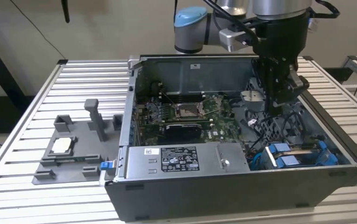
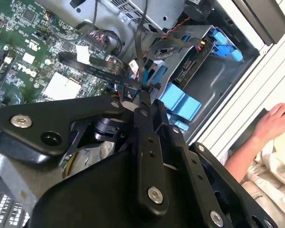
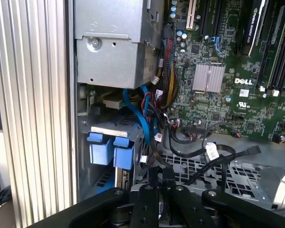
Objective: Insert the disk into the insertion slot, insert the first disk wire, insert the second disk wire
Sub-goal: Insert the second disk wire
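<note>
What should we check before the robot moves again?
1. The disk sits in its slot at the corner of the computer case: ok.
2. The gripper is shut on the black wire: ok.
3. The wire's plug is lined up with the disk's socket: cannot tell.
4. The wire is plugged in: not ok.
5. The person's hand is outside the case: ok.

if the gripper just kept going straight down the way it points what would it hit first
Most likely the black cable crossing just past the gripper, judged from the second wrist view. Beyond it lies the case floor beside the disk in its blue carrier. Depth is unclear, so this is a guess.
</note>
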Controlling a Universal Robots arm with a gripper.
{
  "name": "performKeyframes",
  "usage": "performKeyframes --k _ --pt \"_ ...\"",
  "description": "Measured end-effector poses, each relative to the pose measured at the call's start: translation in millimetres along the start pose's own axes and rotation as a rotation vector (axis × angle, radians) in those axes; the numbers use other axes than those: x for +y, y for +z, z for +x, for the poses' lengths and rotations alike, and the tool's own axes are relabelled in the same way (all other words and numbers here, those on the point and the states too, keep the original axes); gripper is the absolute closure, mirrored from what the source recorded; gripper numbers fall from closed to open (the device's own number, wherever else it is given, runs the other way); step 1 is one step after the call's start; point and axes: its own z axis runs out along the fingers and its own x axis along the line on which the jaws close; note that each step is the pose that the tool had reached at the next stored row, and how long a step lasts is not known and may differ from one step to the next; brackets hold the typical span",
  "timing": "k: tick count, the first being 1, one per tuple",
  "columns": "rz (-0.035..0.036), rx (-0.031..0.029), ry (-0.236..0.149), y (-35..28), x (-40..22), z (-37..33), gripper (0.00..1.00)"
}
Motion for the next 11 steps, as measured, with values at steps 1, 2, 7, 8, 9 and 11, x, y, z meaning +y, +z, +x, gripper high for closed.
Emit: performKeyframes --k 1,2,7,8,9,11 --pt "0.0008 -0.0007 -0.004 0.0 0.1 0.2 0.84" --pt "0.0007 -0.0007 -0.004 0.0 0.1 0.2 0.84" --pt "0.0006 -0.0004 -0.004 0.2 -0.4 0.2 0.84" --pt "0.0000 -0.0006 -0.004 0.6 -1.3 0.5 0.84" --pt "-0.0013 -0.0008 -0.004 1.2 -2.8 1.0 0.84" --pt "-0.0055 -0.0011 -0.005 2.5 -6.6 2.7 0.84"
